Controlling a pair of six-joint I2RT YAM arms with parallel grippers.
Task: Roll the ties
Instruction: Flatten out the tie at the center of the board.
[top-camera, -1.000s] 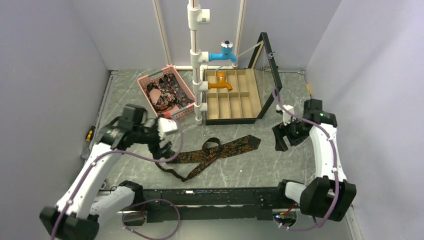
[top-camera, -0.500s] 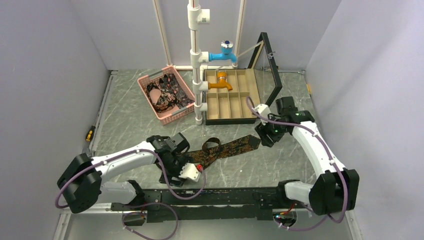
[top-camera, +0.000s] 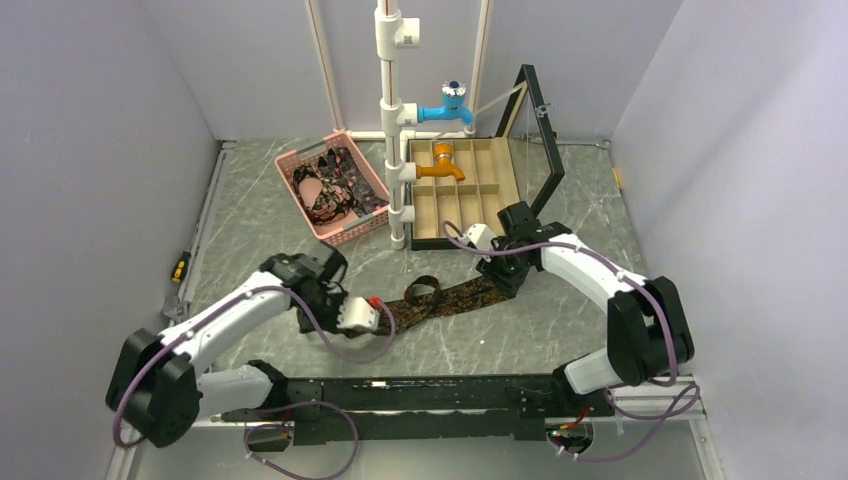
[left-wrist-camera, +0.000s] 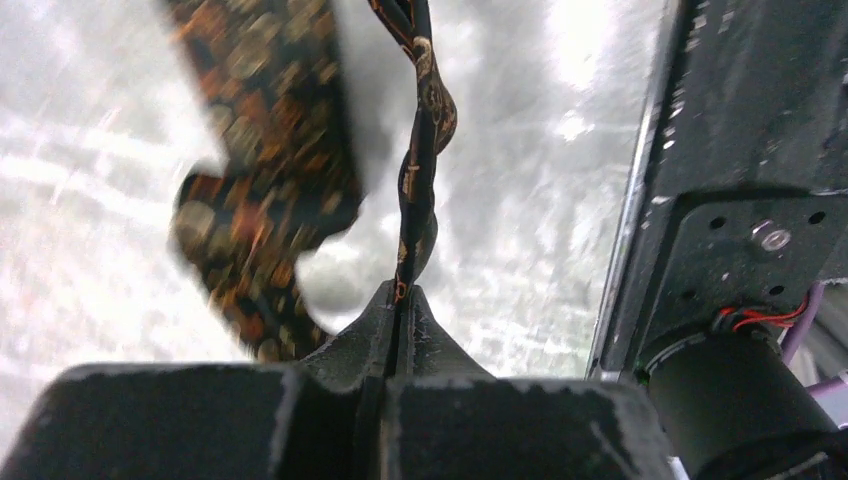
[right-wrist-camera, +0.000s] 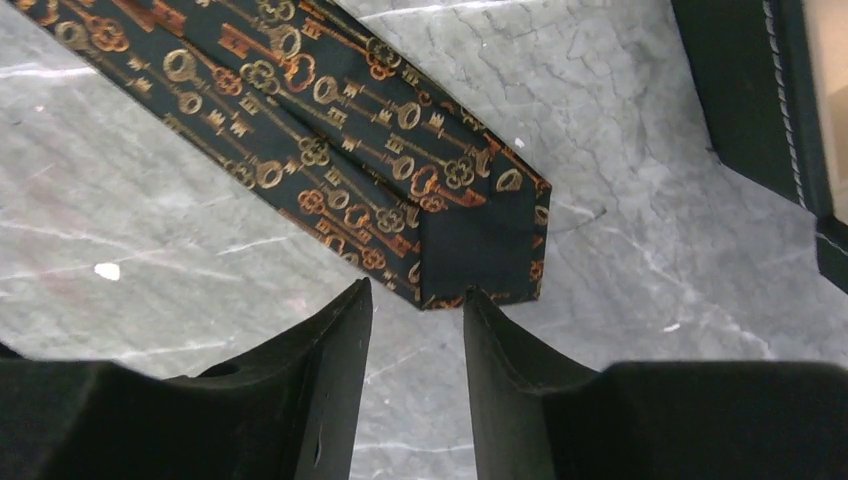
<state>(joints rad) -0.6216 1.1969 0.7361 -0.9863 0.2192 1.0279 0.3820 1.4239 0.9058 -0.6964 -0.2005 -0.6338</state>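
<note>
One tie (top-camera: 455, 292), dark with a gold and orange key pattern, lies across the marble table with a loop near its middle. My left gripper (top-camera: 376, 313) is shut on its narrow end; in the left wrist view the thin strip (left-wrist-camera: 418, 180) runs up out of the closed jaws (left-wrist-camera: 400, 292). My right gripper (top-camera: 497, 272) hovers at the tie's wide end (right-wrist-camera: 400, 200), open (right-wrist-camera: 415, 300), with the tip of the fabric just at the fingertips. More ties (top-camera: 335, 185) lie heaped in the pink basket (top-camera: 290, 158).
A black compartment box (top-camera: 465, 240) with its lid raised stands behind the right gripper; its corner (right-wrist-camera: 750, 100) is close in the right wrist view. A white pipe stand (top-camera: 392, 120) with blue and orange taps rises between basket and box. The black base rail (left-wrist-camera: 740, 150) runs beside the left gripper.
My left arm swung over the tie's narrow end and shut on it, drawing the tail in. My right arm moved left to the wide end, its jaws narrowing.
</note>
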